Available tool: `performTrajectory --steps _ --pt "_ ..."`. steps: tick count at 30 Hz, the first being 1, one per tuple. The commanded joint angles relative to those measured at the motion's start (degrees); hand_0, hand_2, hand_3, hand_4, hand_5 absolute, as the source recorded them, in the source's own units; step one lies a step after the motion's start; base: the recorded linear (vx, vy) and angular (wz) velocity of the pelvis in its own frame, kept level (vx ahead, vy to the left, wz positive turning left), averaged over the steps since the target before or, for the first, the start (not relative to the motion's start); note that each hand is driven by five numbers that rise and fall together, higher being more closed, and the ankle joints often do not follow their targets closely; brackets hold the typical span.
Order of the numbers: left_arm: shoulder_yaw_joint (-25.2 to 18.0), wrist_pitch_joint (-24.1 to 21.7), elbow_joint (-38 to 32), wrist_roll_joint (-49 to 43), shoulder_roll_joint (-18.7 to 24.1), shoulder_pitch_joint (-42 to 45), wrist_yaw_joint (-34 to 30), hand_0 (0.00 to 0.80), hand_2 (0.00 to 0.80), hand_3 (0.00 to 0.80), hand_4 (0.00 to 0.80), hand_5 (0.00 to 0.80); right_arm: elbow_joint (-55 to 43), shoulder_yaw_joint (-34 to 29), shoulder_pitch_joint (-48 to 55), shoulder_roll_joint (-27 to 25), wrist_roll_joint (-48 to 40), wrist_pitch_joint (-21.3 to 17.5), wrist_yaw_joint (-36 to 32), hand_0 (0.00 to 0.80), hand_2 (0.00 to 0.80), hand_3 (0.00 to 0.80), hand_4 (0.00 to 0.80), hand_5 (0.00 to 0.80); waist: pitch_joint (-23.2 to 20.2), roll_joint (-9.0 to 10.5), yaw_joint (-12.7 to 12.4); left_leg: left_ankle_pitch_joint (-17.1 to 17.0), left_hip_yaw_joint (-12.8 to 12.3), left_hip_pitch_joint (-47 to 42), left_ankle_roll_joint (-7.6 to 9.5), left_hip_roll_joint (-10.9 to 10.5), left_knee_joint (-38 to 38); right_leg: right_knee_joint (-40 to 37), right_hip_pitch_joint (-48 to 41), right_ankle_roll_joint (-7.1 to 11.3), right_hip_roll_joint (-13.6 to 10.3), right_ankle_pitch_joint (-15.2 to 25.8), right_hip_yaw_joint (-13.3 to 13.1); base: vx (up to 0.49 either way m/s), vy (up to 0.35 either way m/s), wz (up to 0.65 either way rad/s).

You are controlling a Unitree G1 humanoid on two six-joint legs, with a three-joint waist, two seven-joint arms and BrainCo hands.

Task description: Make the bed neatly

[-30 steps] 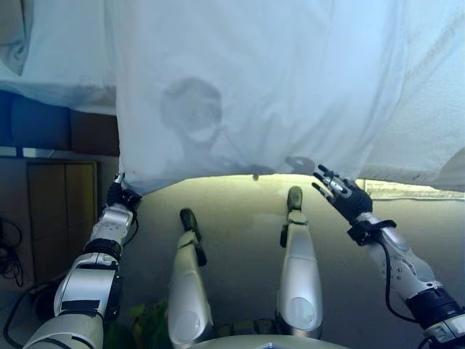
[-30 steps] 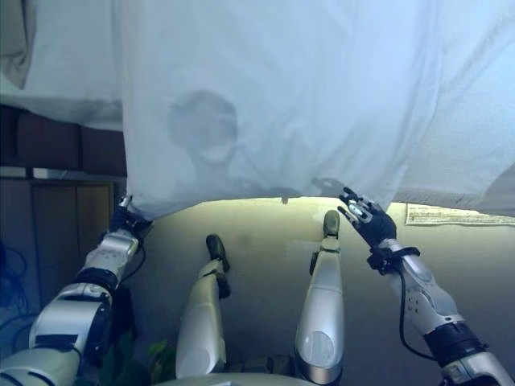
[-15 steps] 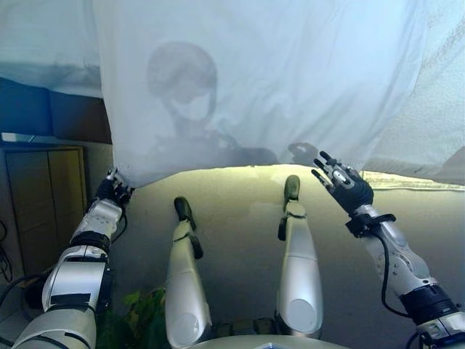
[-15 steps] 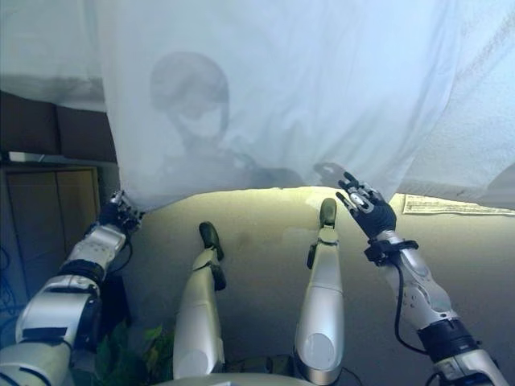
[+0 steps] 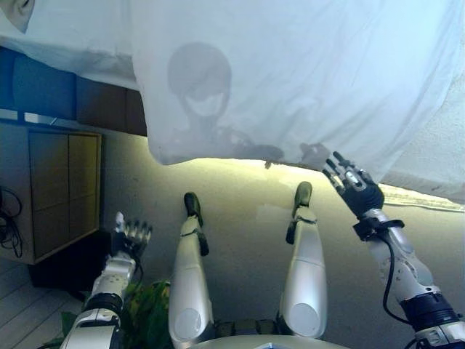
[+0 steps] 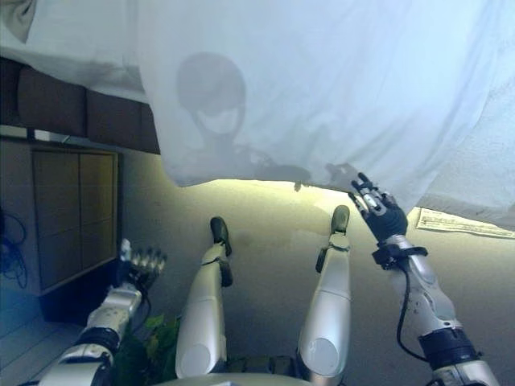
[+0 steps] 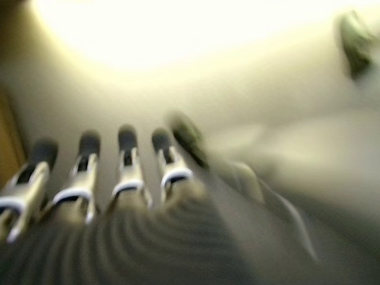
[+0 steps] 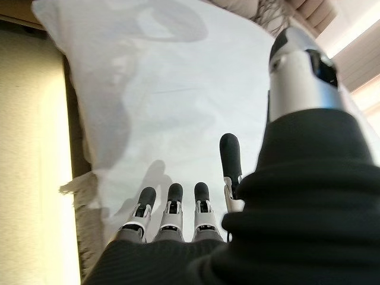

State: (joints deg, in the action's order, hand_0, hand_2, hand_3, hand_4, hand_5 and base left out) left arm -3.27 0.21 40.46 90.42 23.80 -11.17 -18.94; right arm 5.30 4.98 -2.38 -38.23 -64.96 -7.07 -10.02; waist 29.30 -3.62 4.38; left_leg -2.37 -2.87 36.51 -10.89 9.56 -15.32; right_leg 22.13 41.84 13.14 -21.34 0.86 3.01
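Change: since half a second ago the left hand [image 5: 128,238] has let go of the white sheet's corner and moved back from it, toward the robot; the whole view has also shifted a little, so the camera moved too.
Left hand: at the robot's left side, near the wooden cabinet [image 5: 64,187], palm up, fingers straight and spread apart, holding nothing. Its own wrist view [image 7: 127,169] shows the fingers in a row with pale floor [image 7: 285,148] and the robot's feet past them.
Right hand: raised at the right [image 6: 380,211], just below the sheet's lower edge, fingers straight and fanned apart, gripping nothing. From the head views it is hard to tell whether the fingertips touch the cloth; the right wrist view [image 8: 178,208] shows them pointing at the sheet with cloth just past the tips.
White sheet: a large white sheet [image 5: 305,80] fills the upper part of the head views, hanging down over the side of the bed. Its lower edge runs from a loose corner [image 5: 161,154] on the left across to the right hand. That corner hangs free, with no hand on it.
Bed: only a dark side panel [image 6: 56,108] shows under the sheet at upper left.
Far right: more white bedding [image 5: 443,163] hangs lower at the right edge of the view, beyond the right hand.
Floor: beige floor [image 5: 247,211] lies beneath the sheet's edge, brightly lit just under the cloth.
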Motion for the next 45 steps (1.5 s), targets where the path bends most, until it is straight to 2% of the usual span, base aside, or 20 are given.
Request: performTrajectory --steps 1,4,5,8,13,16,21,26,30,31,32,33,35,37,40,42,45 --pt "2.6 -4.2 -6.7 2.8 0.9 0.1 -12.5 0.0 0.0 0.0 0.0 0.0 -3.2 -3.9 3.0 -0.6 -1.6 -2.3 -2.4 0.0 0.0 0.0 0.0 0.0 0.5 -0.3 -0.4 -4.8 -0.1 4.5 2.89 -0.5 -0.6 -4.1 -0.7 -0.65 0.2 4.1 0.0 -0.023 -0.053 0.02" --pt "4.9 -4.4 -13.1 4.3 -2.6 -1.0 -19.9 0.0 0.0 0.0 0.0 0.0 -3.8 -4.6 2.8 0.6 0.2 -2.6 -1.7 0.0 0.0 0.0 0.0 0.0 0.5 -0.52 -0.2 -5.1 -0.7 5.4 3.1 -1.0 0.4 -5.2 0.1 -0.69 0.3 4.5 -0.1 0.017 0.056 0.01" --pt "5.1 -3.9 -13.8 4.6 -3.8 -2.0 -21.3 0.0 0.0 0.0 0.0 0.0 -3.1 -4.7 2.0 1.1 0.7 -2.3 -1.7 0.0 0.0 0.0 0.0 0.0 0.5 -0.49 0.1 -3.6 -0.9 4.6 2.82 -0.9 0.6 -5.1 -0.5 -0.41 0.3 3.0 -0.3 0.077 0.137 0.05" --pt "6.0 -3.0 -15.1 5.4 -6.1 -6.0 -24.1 0.0 0.0 0.0 0.0 0.0 -2.5 -4.7 -0.2 2.7 1.9 -1.9 -1.9 0.0 0.0 0.0 0.0 0.0 0.5 0.13 0.8 -3.4 -1.2 6.1 2.93 -1.2 0.4 -5.9 0.8 -0.71 0.5 3.5 -0.9 0.021 0.116 0.09" --pt "6.4 -2.0 -16.3 7.5 -6.2 -13.1 -27.3 0.0 0.0 0.0 0.0 0.0 -3.3 -3.4 -3.2 5.5 4.4 -1.8 -2.3 0.0 0.0 0.0 0.0 0.0 0.5 3.08 1.1 -3.1 0.2 11.9 2.8 -1.2 -2.3 -5.9 4.9 -1.07 1.1 4.9 -1.2 -0.02 0.039 0.08" --pt "7.2 -2.8 -16.6 7.7 -6.9 -14.9 -30.9 0.0 0.0 0.0 0.0 0.0 -3.6 -3.1 -4.9 6.2 5.6 -2.1 -3.0 0.0 0.0 0.0 0.0 0.0 0.5 3.88 1.2 -3.5 0.4 15.1 2.95 -1.7 -3.0 -6.1 7.3 -1.34 1.4 5.8 -1.5 -0.012 0.075 -0.01" --pt "8.0 -4.1 -17.7 6.2 -6.6 -19.2 -32.4 0.0 0.0 0.0 0.0 0.0 -4.9 -2.5 -7.8 7.1 5.6 -3.0 -3.6 0.0 0.0 0.0 0.0 0.0 0.5 5.35 1.0 -2.6 1.1 20.6 2.66 -1.9 -5.2 -5.6 11.2 -1.54 1.6 5.9 -1.4 -0.005 0.02 -0.02" --pt "8.1 -5.7 -17.2 4.0 -5.0 -23.0 -27.1 0.0 0.0 0.0 0.0 0.0 -6.3 -2.3 -11.7 6.3 6.1 -3.8 -3.7 0.0 0.0 0.0 0.0 0.0 0.5 6.37 0.8 -2.0 2.4 27.1 2.64 -2.2 -7.6 -5.8 16.2 -1.77 2.2 6.5 -1.5 -0.041 0.036 -0.07" --pt "6.3 -3.6 -15.8 3.2 -1.7 -26.5 -23.0 0.0 0.0 0.0 0.0 0.0 -5.2 -2.8 -14.1 5.5 5.7 -5.1 -3.5 0.0 0.0 0.0 0.0 0.0 0.5 7.19 0.8 -1.3 3.0 32.3 2.62 -1.6 -10.4 -5.1 20.3 -2.22 2.5 6.9 -1.5 -0.057 -0.003 -0.1" --pt "6.2 -3.1 -15.2 2.5 -0.7 -27.5 -20.7 0.0 0.0 0.0 0.0 0.0 -4.5 -2.8 -14.6 5.2 4.9 -5.8 -3.8 0.0 0.0 0.0 0.0 0.0 0.5 7.45 0.9 -1.0 3.1 33.6 2.59 -1.3 -11.3 -4.6 21.3 -2.25 2.7 6.7 -1.3 -0.021 -0.06 -0.14" --pt "6.4 -2.3 -13.3 1.3 0.8 -28.7 -15.7 0.0 0.0 0.0 0.0 0.0 -3.2 -2.7 -15.1 4.8 3.9 -6.7 -4.4 0.0 0.0 0.0 0.0 0.0 0.5 7.7 0.8 0.1 3.3 34.7 2.47 -0.8 -12.5 -3.7 22.0 -2.23 2.8 5.9 -1.1 -0.033 -0.041 -0.11" --pt "6.4 -2.4 -13.1 1.3 1.0 -29.2 -15.0 0.0 0.0 0.0 0.0 0.0 -3.0 -2.8 -15.5 4.8 3.7 -6.9 -4.5 0.0 0.0 0.0 0.0 0.0 0.5 7.71 0.9 -0.4 3.2 35.4 2.61 -0.9 -12.6 -3.7 22.6 -2.34 2.8 6.3 -1.0 -0.012 -0.049 -0.09" --pt "6.8 -1.9 -8.8 1.0 3.3 -30.7 -6.0 0.0 0.0 0.0 0.0 0.0 -0.7 -2.8 -16.0 4.3 2.2 -8.1 -5.9 0.0 0.0 0.0 0.0 0.0 0.5 7.77 0.8 0.6 3.5 36.8 2.68 -0.6 -14.0 -2.3 23.7 -2.32 3.0 5.4 -0.8 -0.013 -0.049 -0.04" --pt "6.7 -1.3 -3.5 2.1 5.6 -32.2 -0.3 0.0 0.0 0.0 0.0 0.0 1.5 -2.8 -17.0 3.5 0.7 -8.9 -7.2 0.0 0.0 0.0 0.0 0.0 0.5 7.71 0.6 0.6 3.8 38.1 2.77 -0.6 -14.5 -1.7 24.7 -2.23 3.0 5.2 -0.6 -0.01 -0.032 -0.03" --pt "5.6 1.0 3.7 4.9 8.7 -33.5 -0.4 0.0 0.0 0.0 0.0 0.0 6.4 -2.2 -19.1 1.9 -2.0 -10.6 -10.1 0.0 0.0 0.0 0.0 0.0 0.5 7.36 0.0 -0.1 4.1 39.8 2.73 -0.4 -14.3 -1.8 26.0 -2.1 2.7 5.3 -0.1 0.0 0.0 0.0" --pt "5.1 2.5 6.7 6.3 8.9 -32.6 -2.4 0.0 0.0 0.0 0.0 0.0 10.4 -1.2 -20.5 1.1 -4.0 -11.8 -12.1 0.0 0.0 0.0 0.0 0.0 0.5 6.93 -0.6 0.6 4.6 39.8 2.49 -0.4 -14.3 -1.6 25.9 -1.93 2.7 4.4 0.3 0.011 -0.017 -0.01" --pt "6.2 3.0 9.7 6.0 7.9 -29.7 1.7 0.0 0.0 0.0 0.0 0.0 14.4 -0.2 -21.6 1.1 -6.8 -14.0 -14.1 0.0 0.0 0.0 0.0 0.0 0.5 6.27 -1.7 0.2 5.0 39.8 2.79 -1.1 -13.4 -1.9 25.9 -1.72 2.6 4.2 1.1 0.002 -0.088 -0.02"
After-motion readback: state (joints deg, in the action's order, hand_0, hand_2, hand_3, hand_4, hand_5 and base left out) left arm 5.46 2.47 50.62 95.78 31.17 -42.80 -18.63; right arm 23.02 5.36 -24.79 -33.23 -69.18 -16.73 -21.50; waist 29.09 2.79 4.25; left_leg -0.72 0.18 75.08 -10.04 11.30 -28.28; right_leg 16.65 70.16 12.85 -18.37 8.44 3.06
